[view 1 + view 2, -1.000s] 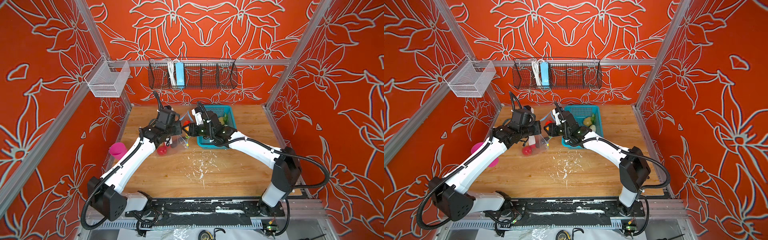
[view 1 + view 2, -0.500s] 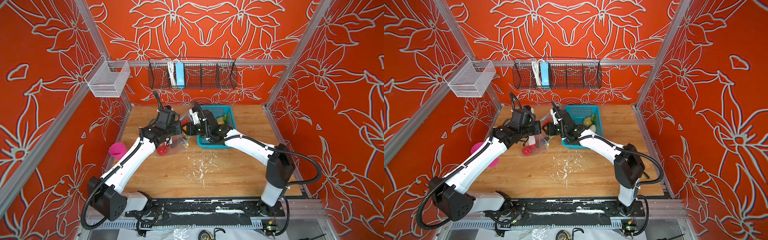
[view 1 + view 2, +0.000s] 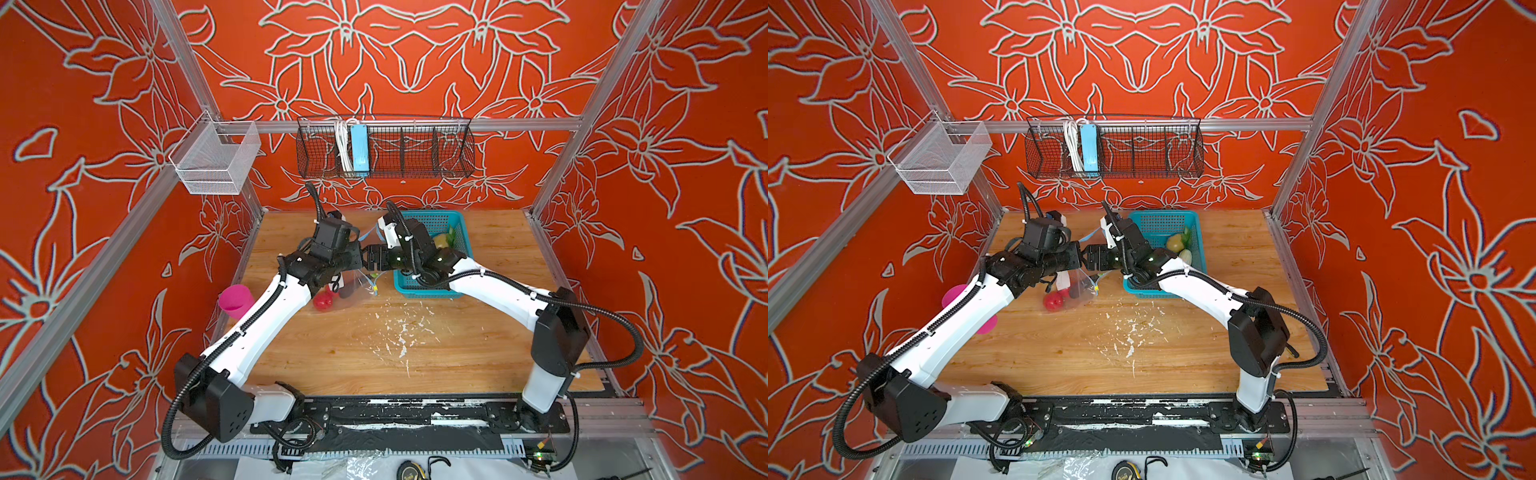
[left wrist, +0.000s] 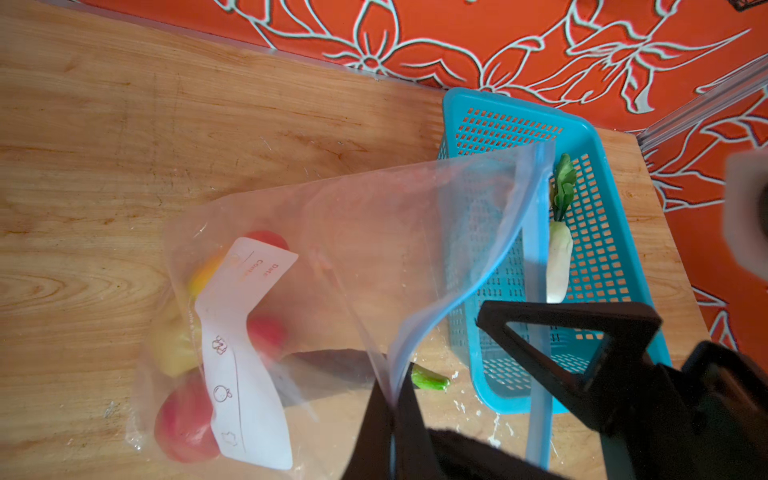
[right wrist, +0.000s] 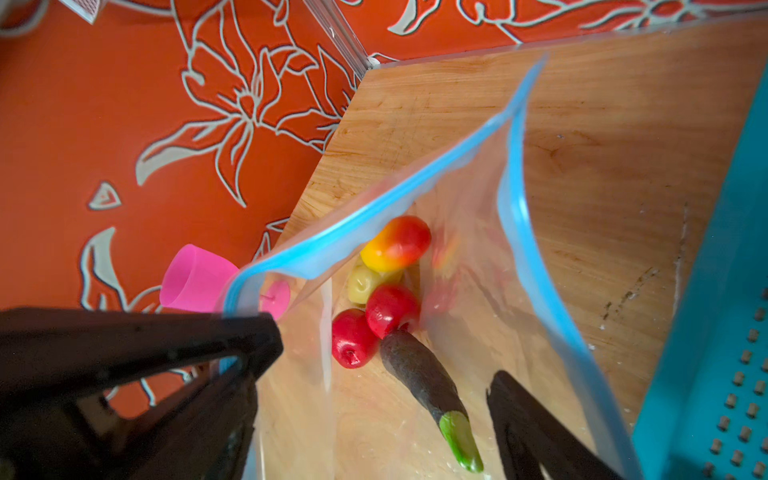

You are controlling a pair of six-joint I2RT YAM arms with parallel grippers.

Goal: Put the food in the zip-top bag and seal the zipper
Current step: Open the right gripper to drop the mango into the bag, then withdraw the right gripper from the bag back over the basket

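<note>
You are looking down at a light wooden bench. A teal perforated basket stands on it toward the back, right of centre. Just left of the basket, the bottom of a clear zip-top bag rests on the wood. A pink cup sits at the bench's left edge. Across the middle you have scattered white flecks.
</note>
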